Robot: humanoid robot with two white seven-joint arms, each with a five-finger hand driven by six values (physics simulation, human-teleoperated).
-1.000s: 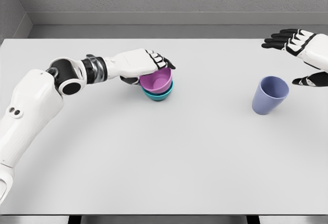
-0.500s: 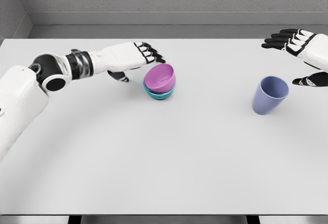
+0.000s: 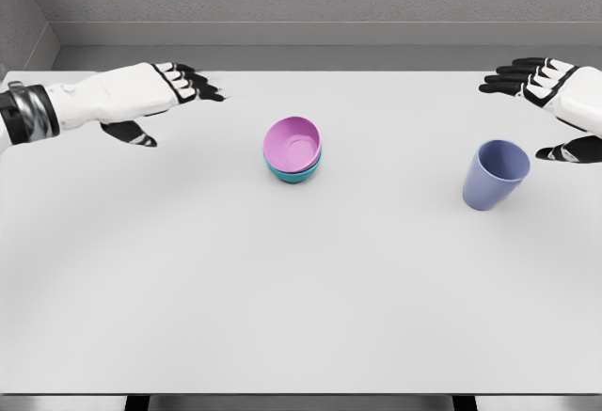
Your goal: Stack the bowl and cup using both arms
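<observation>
left robot hand (image 3: pixel 141 96): hovering over the far-left part of the counter (image 3: pixel 282 289), fingers spread, nothing in it, well apart from the bowls

right robot hand (image 3: pixel 555 101): up at the right edge, fingers splayed, thumb low and just beside the cup's rim, also holding nothing. Honestly can't tell if the thumb touches the cup or not

purple cup (image 3: pixel 495 175): right side of the counter, mouth up, standing upright. Not stacked on anything yet

pink bowl (image 3: pixel 293 142): sits nested in the teal bowl (image 3: pixel 293 174) near the middle of the counter, tipped so the opening faces the camera a little, not seated flat

how it'll handle (my guess): both look like light, rigid plastic, smooth walls, so slippery and easy to knock over. Not fragile, I'd say

where to grab: for the cup I'd wrap around the side wall about halfway up, thumb opposite the fingers, since a rim pinch on a tapered cup probably slides off

what's left: cup presumably goes into the pink bowl; that tilt might make it wobble
</observation>
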